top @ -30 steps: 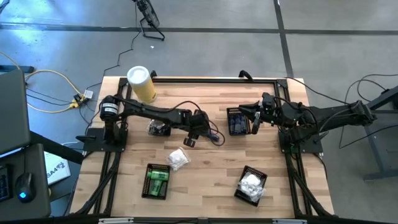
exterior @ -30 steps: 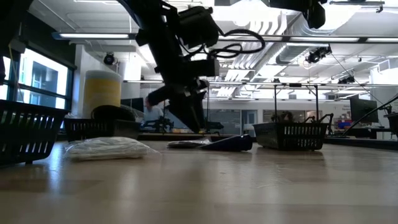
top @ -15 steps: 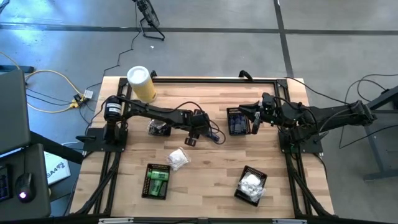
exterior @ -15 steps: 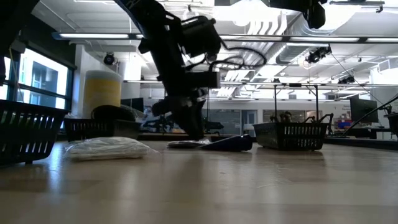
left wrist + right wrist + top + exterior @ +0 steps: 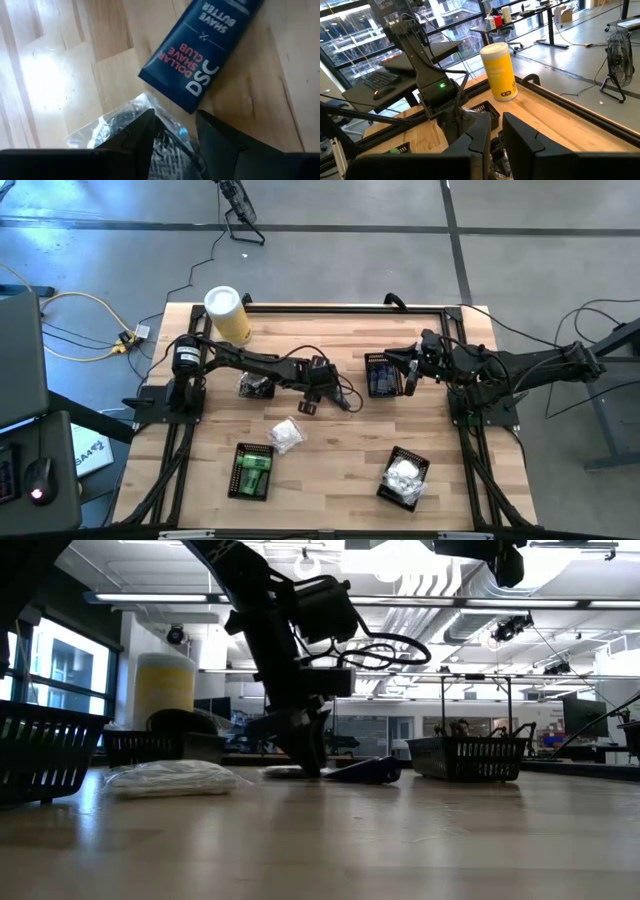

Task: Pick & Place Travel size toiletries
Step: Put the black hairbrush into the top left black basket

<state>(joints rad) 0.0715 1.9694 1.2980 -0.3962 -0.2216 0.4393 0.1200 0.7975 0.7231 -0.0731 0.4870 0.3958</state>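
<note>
High view: the left hand [image 5: 307, 406] sits at frame centre, not visibly shifted since a second ago, while the right hand [image 5: 408, 373] waits, clenched, over the basket [image 5: 381, 375] right of centre. Low view: the left hand [image 5: 305, 755] now reaches down to the counter [image 5: 330, 840], a dark blue tube [image 5: 362, 771] just right of it. Left wrist view: its fingers [image 5: 132, 132], partly parted, straddle a silvery-clear packet [image 5: 112, 124]; whether they are grasping it cannot be told. The tube [image 5: 205, 47] lies just beyond, toward upper right.

Left tool [image 5: 307, 406] down at mid-table, jaws part-open — right tool [image 5: 409, 376] raised, nearly closed.
</note>
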